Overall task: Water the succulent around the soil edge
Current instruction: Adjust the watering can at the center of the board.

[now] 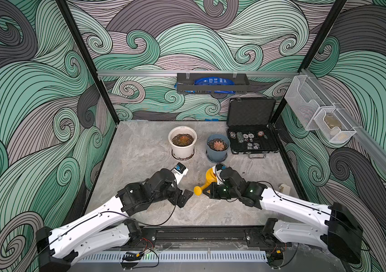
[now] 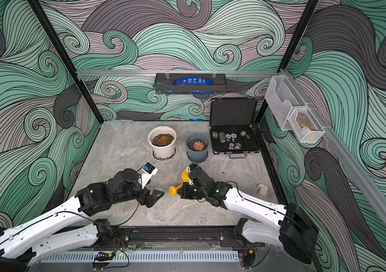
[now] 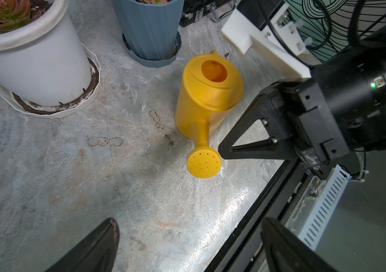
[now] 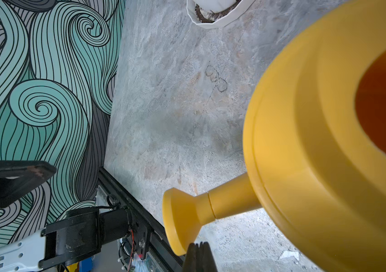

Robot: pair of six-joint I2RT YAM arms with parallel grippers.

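The succulent [image 1: 183,140], a red-orange rosette, sits in a tall white pot [image 1: 182,150] at the back of the table, with the soil edge [image 1: 176,139] a dark ring inside the rim. In the left wrist view the succulent [image 3: 8,14] and its white pot [image 3: 34,66] show at the frame's corner. A yellow watering can [image 1: 208,179] stands on the table in front of both pots. My right gripper [image 1: 205,192] is shut, empty, its tips beside the spout's rose [image 4: 175,221]. My left gripper [image 3: 192,235] hangs open over bare table, left of the can.
A blue-grey pot [image 1: 217,150] with a pinkish rosette stands right of the white one. An open black case [image 1: 250,141] of chips lies at the back right. A small beige piece [image 1: 283,187] lies by the right edge. Wall baskets [image 1: 212,86] hang above.
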